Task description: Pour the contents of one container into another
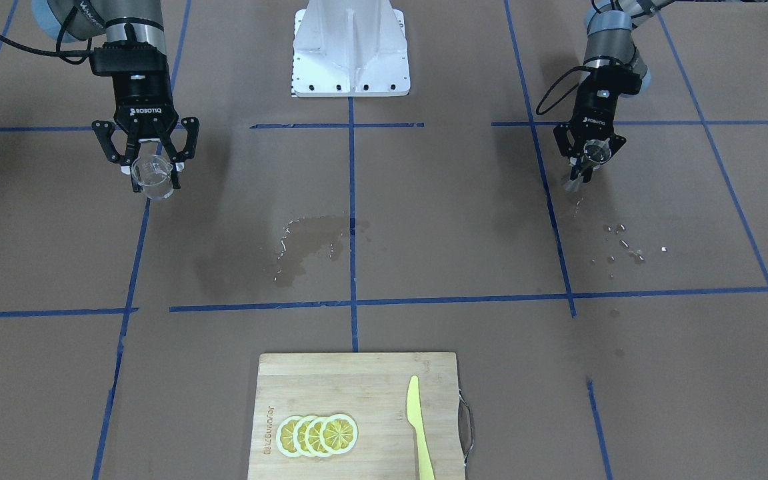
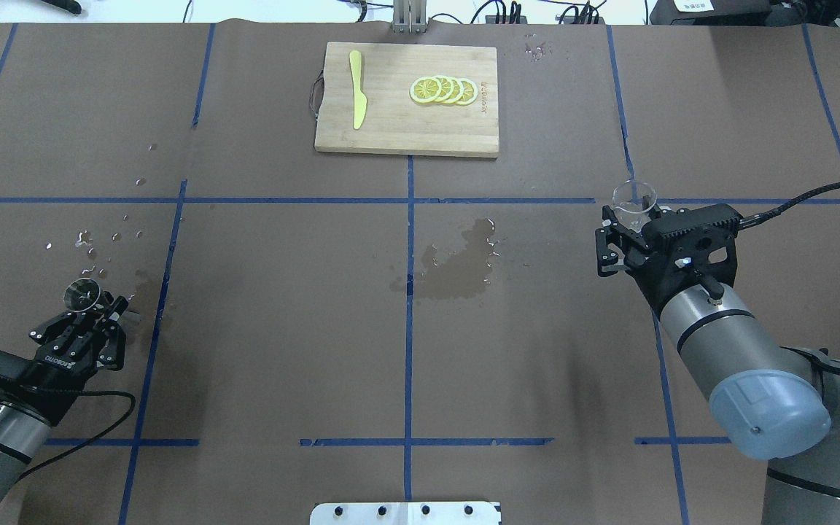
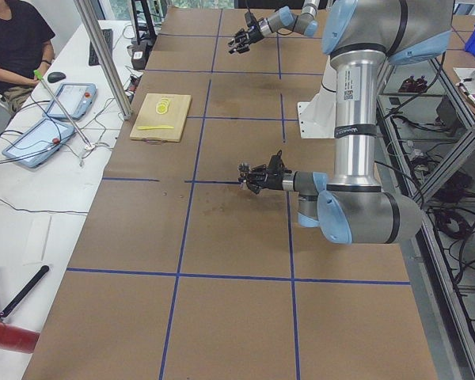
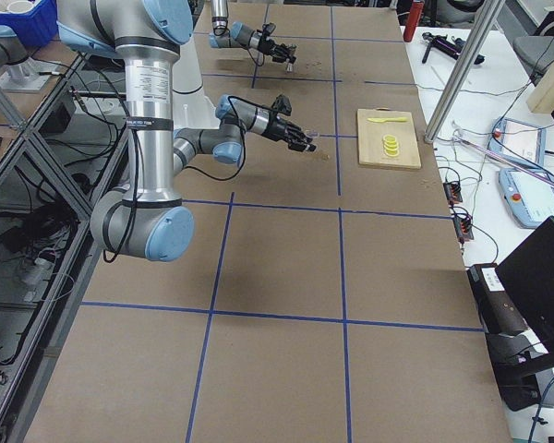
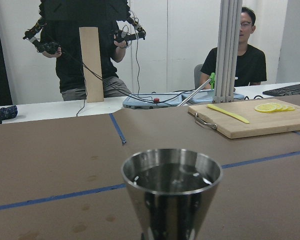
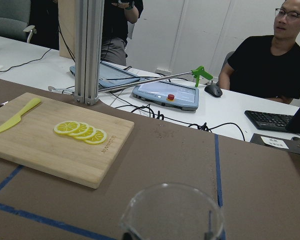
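Left gripper (image 2: 89,306) is clamped on the shiny metal jigger (image 2: 82,294), an upright cone holding liquid, at the table's (image 2: 281,343) left end. Well apart, right gripper (image 2: 635,214) grips the clear round glass cup (image 2: 634,197). A wet patch (image 2: 464,262) lies between.

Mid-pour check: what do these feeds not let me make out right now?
Glass cup: lower part cut off by the bottom edge of the right wrist view; whether it holds liquid cannot be told.
Jigger: waist and lower cone cut off in the left wrist view; fill level lost in reflections.
Left gripper and right gripper: finger contact out of frame in the wrist views, too small in both side views.
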`<state>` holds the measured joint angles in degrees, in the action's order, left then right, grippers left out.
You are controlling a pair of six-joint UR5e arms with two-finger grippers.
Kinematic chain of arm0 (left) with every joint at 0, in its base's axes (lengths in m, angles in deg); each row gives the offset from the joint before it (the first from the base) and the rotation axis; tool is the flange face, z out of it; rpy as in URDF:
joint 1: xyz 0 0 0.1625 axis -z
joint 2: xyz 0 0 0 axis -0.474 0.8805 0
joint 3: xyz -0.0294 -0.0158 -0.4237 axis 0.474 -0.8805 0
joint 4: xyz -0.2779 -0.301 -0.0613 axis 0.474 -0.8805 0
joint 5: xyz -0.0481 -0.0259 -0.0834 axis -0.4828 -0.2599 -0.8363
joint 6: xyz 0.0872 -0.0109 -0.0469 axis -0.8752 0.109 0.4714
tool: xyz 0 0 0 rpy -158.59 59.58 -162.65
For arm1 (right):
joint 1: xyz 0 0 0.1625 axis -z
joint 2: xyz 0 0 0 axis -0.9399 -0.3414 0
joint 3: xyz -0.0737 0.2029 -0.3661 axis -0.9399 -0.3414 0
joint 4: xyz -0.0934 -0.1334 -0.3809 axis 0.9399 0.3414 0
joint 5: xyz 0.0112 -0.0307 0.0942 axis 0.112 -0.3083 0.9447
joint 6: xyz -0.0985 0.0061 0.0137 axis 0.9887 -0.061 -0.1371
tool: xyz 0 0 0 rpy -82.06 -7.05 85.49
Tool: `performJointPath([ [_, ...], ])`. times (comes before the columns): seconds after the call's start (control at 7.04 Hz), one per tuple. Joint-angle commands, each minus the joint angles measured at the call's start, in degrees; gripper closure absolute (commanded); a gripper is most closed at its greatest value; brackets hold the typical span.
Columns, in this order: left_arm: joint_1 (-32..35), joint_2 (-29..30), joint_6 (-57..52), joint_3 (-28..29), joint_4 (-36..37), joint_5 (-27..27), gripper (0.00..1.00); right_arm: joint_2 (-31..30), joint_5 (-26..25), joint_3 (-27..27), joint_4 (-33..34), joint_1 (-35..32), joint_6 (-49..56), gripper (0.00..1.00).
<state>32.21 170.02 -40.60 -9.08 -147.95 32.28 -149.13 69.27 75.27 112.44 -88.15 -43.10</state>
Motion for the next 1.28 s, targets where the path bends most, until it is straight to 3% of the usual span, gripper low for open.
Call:
performJointPath([
  [0.0,-0.13,0.81,0.00,1.46,0.09,0.11,1.00,0.36,0.00,0.03,-0.01,0.00,-0.13,1.00],
  [0.57,-0.22,1.16,2.54,2.27,0.09,0.02,1.00,0.89,0.00,0.03,-0.01,0.09,-0.13,1.00],
  [0.71,-0.22,1.42,2.63,2.35,0.09,-0.07,0.92,0.97,0.00,0.03,-0.01,0.09,-0.13,1.00],
  [1.14,-0.31,1.43,2.72,2.53,0.09,-0.16,0.89,1.06,0.00,0.03,-0.01,0.09,-0.04,1.00],
])
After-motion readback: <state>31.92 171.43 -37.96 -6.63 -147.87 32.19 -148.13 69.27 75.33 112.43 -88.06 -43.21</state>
